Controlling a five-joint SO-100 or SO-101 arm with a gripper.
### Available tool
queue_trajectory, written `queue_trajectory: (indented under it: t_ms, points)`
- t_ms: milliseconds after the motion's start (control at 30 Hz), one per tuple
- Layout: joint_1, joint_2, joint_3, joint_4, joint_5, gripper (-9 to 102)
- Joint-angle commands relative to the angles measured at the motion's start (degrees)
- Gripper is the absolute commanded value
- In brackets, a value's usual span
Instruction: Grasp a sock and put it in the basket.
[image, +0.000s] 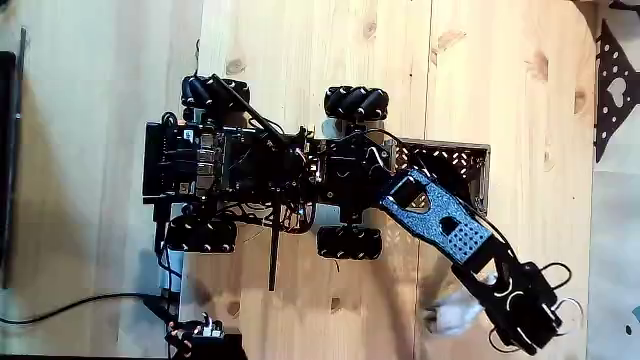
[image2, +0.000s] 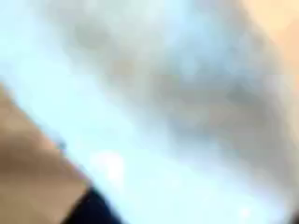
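In the fixed view the pale grey-white sock (image: 448, 318) hangs in the gripper above the wooden floor near the bottom edge, blurred. The blue perforated arm link (image: 440, 218) reaches down and right from the chassis. Its black gripper (image: 480, 304) is right at the sock's right side, and the fingers are hidden under the gripper body. The black lattice basket (image: 452, 150) sits at the right end of the chassis, above the sock and partly covered by the arm. In the wrist view a blurred pale grey-white surface, the sock (image2: 159, 103), is very close to the lens.
The wheeled black chassis (image: 230, 165) with its mecanum wheels (image: 355, 102) takes up the middle of the fixed view. A black cable (image: 70, 305) runs along the lower left. A dark patterned object (image: 612, 85) sits at the right edge, and pale flooring lies to the left.
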Motion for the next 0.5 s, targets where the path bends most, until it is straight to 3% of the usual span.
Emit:
queue_trajectory:
  t_ms: [0, 267, 467]
  points:
    - [-1.05, 10.99, 1.58, 2.81, 4.66, 0]
    - [-4.75, 27.86, 3.08, 14.59, 9.84, 0]
    - [-5.89, 43.86, 13.18, 16.7, 10.2, 0]
